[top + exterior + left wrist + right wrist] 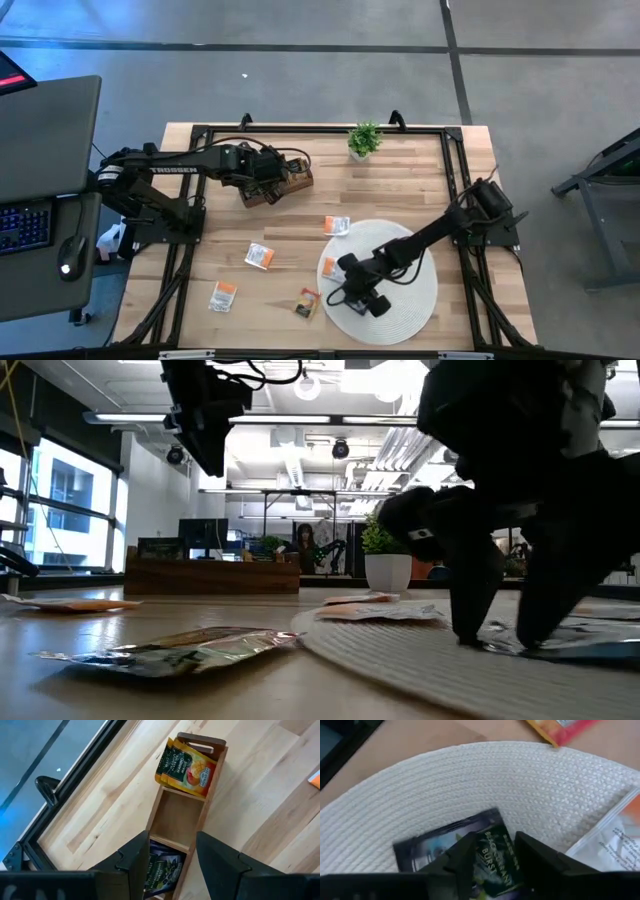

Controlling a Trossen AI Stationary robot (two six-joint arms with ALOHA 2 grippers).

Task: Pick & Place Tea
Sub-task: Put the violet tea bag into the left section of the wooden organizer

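Left gripper (172, 865): hovers above the wooden tray (285, 182) at the far left of the table (400, 190), fingers spread, nothing between them.
Wooden tray: a long box of compartments lying at a slant. Seen from the left wrist, the end compartment farthest from the gripper holds yellow sachets (189, 766) standing on edge, the middle one is bare wood, and the one under the fingers holds a dark sachet (162, 870).
Loose sachets, left: a white-and-orange one (223, 295) near the front edge, another (259, 256) further in, both lying flat on the wood.
Yellow-brown sachet (308, 302): flat on the table just off the left rim of the round mat (415, 300), tilted; in the low view it lies nearest the camera.
Potted plant (364, 139): stands at the far edge, well apart from both arms.
White-and-orange sachet (337, 226): flat, just beyond the mat's far rim.
Right gripper (492, 852): down on the mat, fingers spread either side of a black sachet (455, 847) — tips touching or nearly touching it.
Black sachet: flat on the mat, one corner toward the gripper, its print running diagonally — partly hidden by the fingers.
Round mat: also carries a white-and-orange sachet (329, 266) at its left rim.
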